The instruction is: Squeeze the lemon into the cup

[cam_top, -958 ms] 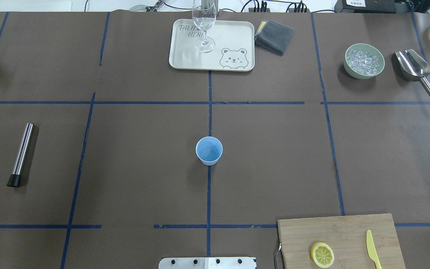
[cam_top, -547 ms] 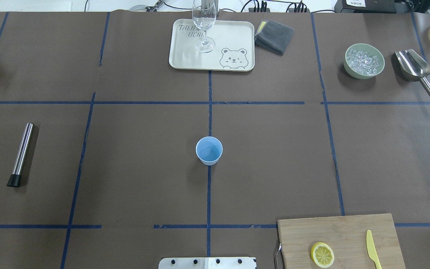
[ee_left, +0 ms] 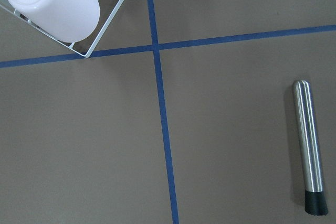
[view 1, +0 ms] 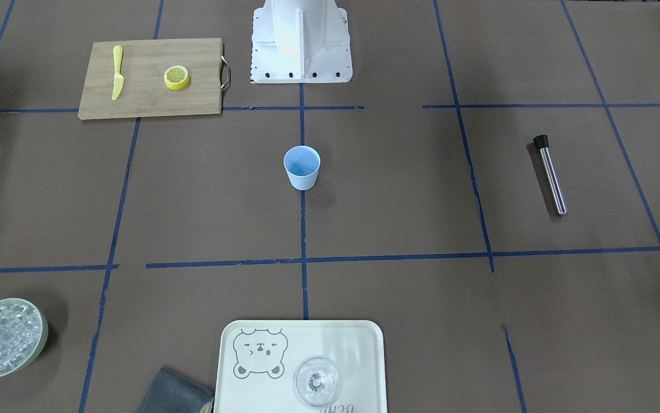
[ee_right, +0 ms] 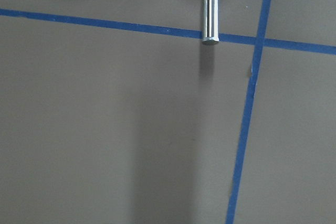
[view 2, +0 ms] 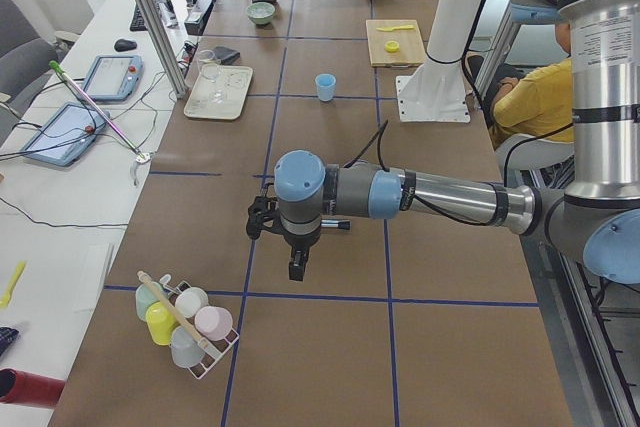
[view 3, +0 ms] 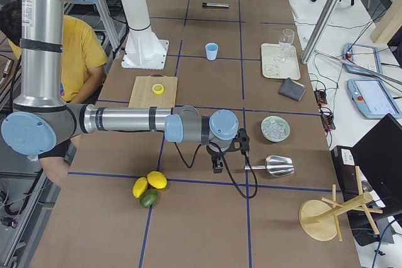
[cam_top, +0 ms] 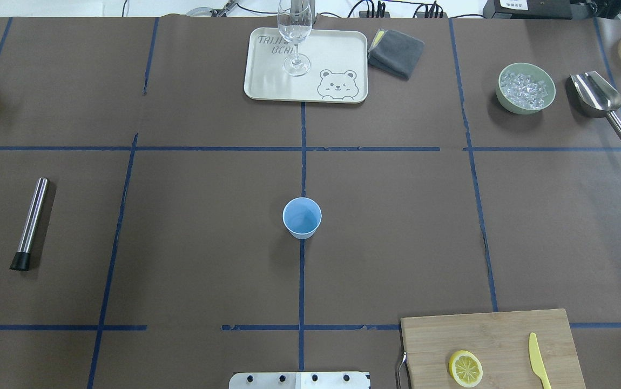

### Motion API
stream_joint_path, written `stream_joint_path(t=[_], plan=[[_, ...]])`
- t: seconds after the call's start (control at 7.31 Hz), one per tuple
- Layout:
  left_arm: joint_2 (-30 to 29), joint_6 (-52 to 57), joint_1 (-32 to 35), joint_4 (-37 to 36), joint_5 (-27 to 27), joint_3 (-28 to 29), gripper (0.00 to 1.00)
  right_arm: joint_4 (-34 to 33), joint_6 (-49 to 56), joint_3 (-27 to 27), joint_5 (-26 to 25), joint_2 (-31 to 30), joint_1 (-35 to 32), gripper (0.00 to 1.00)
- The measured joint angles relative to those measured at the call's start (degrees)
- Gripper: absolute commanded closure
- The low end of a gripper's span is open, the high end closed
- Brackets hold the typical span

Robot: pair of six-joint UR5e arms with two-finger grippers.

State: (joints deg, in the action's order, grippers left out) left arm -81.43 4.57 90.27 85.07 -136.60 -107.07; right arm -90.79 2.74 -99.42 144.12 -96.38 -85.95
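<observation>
The lemon slice [cam_top: 465, 368] lies flat on a wooden cutting board [cam_top: 491, 335] at the near right of the table. The light-blue cup [cam_top: 302, 218] stands upright and empty at the table's middle, on the centre tape line. Neither gripper shows in the overhead or front views. The left gripper [view 2: 297, 269] hangs over the table's far left end, near a rack of cups. The right gripper [view 3: 218, 166] hangs over the far right end, beside a scoop handle. Both are far from the lemon and the cup. I cannot tell whether either is open or shut.
A yellow plastic knife [cam_top: 539, 361] lies beside the slice. A tray [cam_top: 337, 54] with a wine glass [cam_top: 294, 38] and a grey cloth [cam_top: 396, 52] sit at the back. An ice bowl [cam_top: 499, 94] and a scoop [cam_top: 596, 97] stand back right. A steel rod [cam_top: 31, 222] lies at the left.
</observation>
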Motion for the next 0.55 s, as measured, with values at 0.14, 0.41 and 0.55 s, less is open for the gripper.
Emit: stream_joint_path(t=[0.14,0.41,0.55], plan=[[-0.01,0.02,0.0,0.05,0.0,-0.1,0.0,2.37,-5.84,-1.88,0.77,-0.59,1.86,0.0],[-0.13,0.1,-0.16,0.13,-0.04,-0.26,0.0,18.49,-20.03,-4.1,0.57,-4.5,8.35,0.0],[-0.18,0.22,-0.52,0.14,-0.02,-0.26,0.0,28.12,-29.1,-4.66,-0.88,-5.94,13.48,0.0]])
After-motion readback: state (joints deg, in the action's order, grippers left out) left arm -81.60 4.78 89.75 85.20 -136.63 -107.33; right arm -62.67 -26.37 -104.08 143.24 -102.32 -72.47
